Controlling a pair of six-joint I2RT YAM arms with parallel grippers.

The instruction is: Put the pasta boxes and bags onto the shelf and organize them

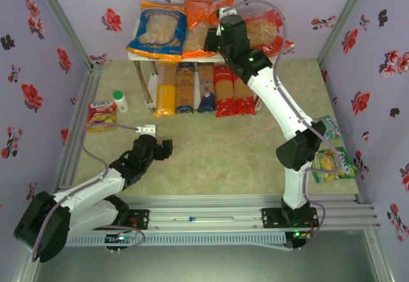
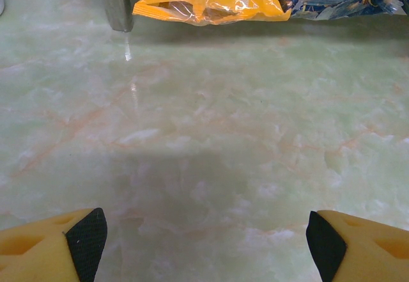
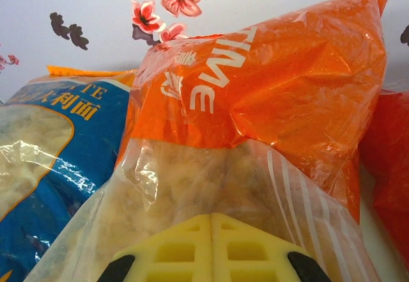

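**Figure.** Right gripper [image 3: 211,250]: yellow ribbed fingers brought fully together, nothing visible between them. The tips sit at the clear lower window of the orange film pillow bag of short pasta [image 3: 287,90]; whether they touch it cannot be told. This bag lies in the middle of the top tier of the white two-tier shelf [image 1: 142,57]. The blue-and-orange pillow bag [image 3: 45,141] overlaps its left side, and the red pillow bag [image 3: 390,167] lies on its right.

Beneath the top tier, five long spaghetti packs lie side by side: the yellow-and-clear pack [image 1: 165,96], two dark blue packs [image 1: 185,89] and two red packs [image 1: 223,93].

Left gripper [image 2: 204,243]: jaws spread wide and empty, low over the bare green marbled tabletop [image 2: 204,135] in front of the shelf.

Handling, by judgement: the bags are light and soft, their thin film is slippery, and the loose contents are brittle and will shift. A pinch on the crimped end seal, or a gentle push on the flank, suits them better than a squeeze across the filled body.
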